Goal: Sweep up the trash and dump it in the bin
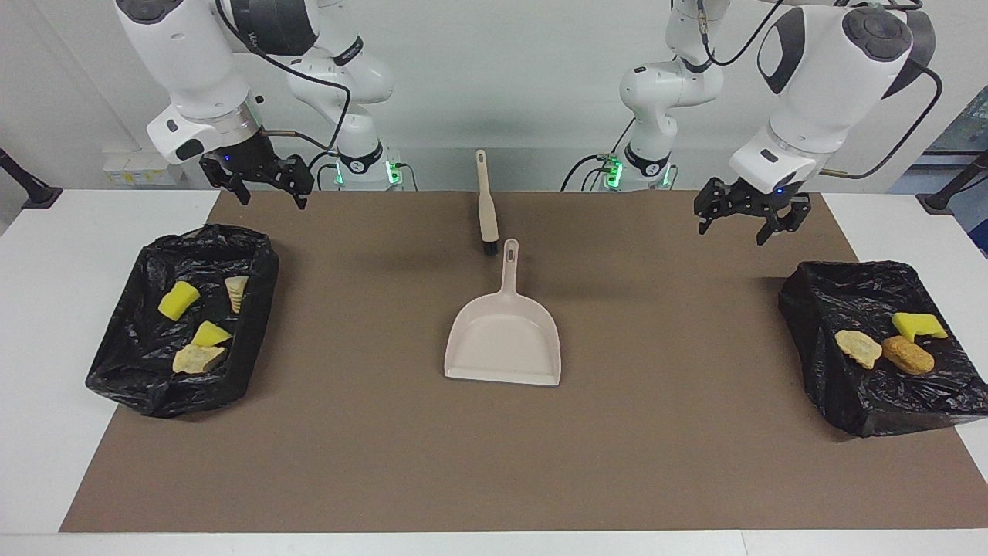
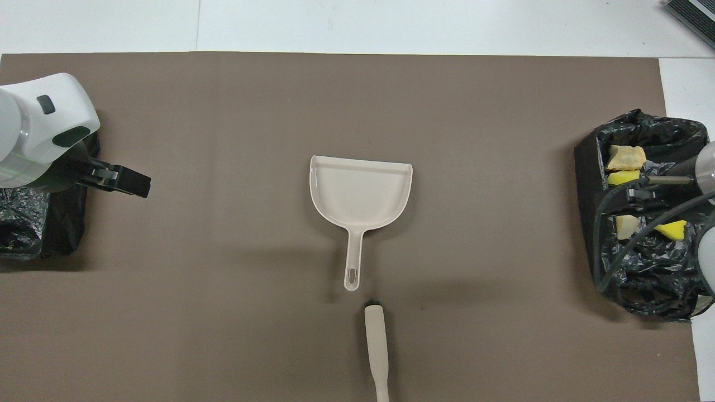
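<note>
The beige dustpan [image 1: 503, 340] is lying flat at the middle of the brown mat [image 1: 617, 463] on the table [image 1: 46, 386], its long axis running toward the robots, handle pointing at them and mouth facing away. The brush [image 1: 486, 205] is lying in line just nearer the robots, bristles almost touching the handle. All the trash is sitting in two black-lined bins: four scraps [image 1: 199, 320] at the right arm's end [image 1: 123, 363], three scraps [image 1: 895, 344] at the left arm's end [image 1: 818, 324]. The right gripper [image 1: 270, 181] and left gripper [image 1: 745, 220] are hovering with fingers spread open, holding nothing.
</note>
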Tool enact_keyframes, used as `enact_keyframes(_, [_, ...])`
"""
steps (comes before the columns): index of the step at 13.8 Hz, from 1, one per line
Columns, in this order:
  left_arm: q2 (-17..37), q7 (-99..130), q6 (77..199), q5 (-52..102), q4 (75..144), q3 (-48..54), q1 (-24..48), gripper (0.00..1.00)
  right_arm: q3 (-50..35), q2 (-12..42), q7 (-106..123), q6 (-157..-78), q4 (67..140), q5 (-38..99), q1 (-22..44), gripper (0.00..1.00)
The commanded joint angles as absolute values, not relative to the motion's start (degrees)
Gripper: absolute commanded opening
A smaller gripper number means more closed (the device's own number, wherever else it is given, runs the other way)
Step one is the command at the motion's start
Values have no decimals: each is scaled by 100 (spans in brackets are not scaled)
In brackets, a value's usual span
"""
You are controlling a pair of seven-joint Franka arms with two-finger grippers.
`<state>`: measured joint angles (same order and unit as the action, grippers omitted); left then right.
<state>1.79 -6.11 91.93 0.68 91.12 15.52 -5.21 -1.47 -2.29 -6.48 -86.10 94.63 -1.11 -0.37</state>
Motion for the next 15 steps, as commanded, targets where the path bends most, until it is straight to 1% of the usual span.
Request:
enact_keyframes(1, [-53, -642, 9071, 9, 9202, 1250, -388, 100, -158, -264, -606, -8728, 9527, -9, -97, 100])
enact_keyframes(3, [-114, -633, 9009, 18, 9176, 802, 77, 100, -158, -264, -598, -8728, 9527, -9, -97, 100])
enact_keyframes(7, [-106, -624, 8886, 0, 9071, 230, 710, 100, -158, -264, -598, -8728, 9527, -9, -97, 100])
enact_keyframes(11, [70, -650, 8342, 0, 8518, 202, 650, 100, -158, -264, -598, -8728, 9527, -9, -97, 100])
enact_keyframes(15, [105, -834, 8411, -26, 8508, 167, 642, 100, -158, -264, -598, -8728, 9527, -9, -97, 100])
